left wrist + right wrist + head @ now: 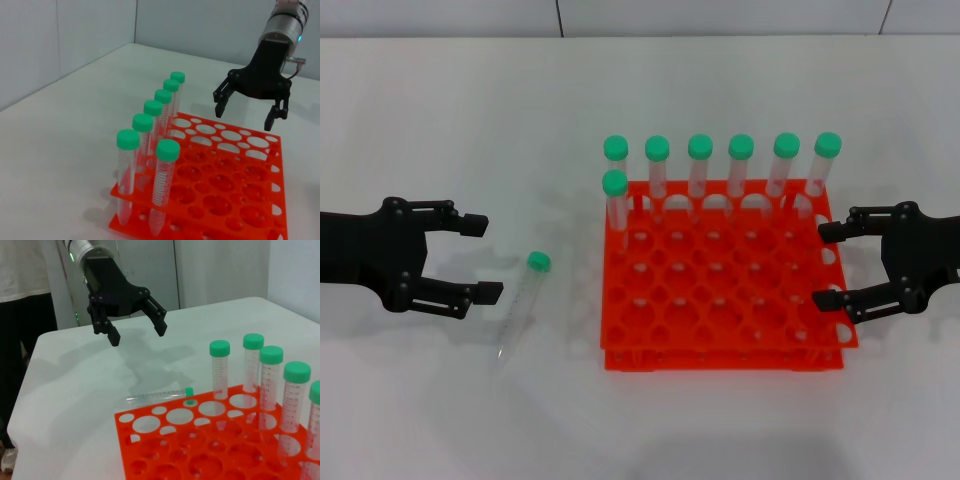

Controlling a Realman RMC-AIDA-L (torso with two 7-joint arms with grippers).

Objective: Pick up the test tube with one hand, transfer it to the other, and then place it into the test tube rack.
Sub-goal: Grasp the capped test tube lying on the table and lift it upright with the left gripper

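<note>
The rack (pixel 720 290) sits in the middle of the white table, bare table between its front edge and the robot's body. It is a bright orange-red grid of round holes. Seven tubes (pixel 741 165) with green caps stand upright in it: six in the back row and one more in the second row at the left corner, just in front of the leftmost back tube. The other holes show nothing in them.

The loose tube (pixel 521 305) lies flat on the table just beside the rack's left side, apart from it. Its green cap points away from the robot and its pointed tip toward the robot, the body slightly slanted.

The left claw (pixel 480 258) hangs to the left of the lying tube, near it but not touching. Its two fingers are spread wide, and nothing is between them. In the right wrist view it hovers above the table, clear of the surface.

The right claw (pixel 830 265) hovers over the rack's right edge, fingers pointing toward the rack's middle. Its fingers are also spread wide and hold nothing. The left wrist view shows it above the rack, not touching it.
</note>
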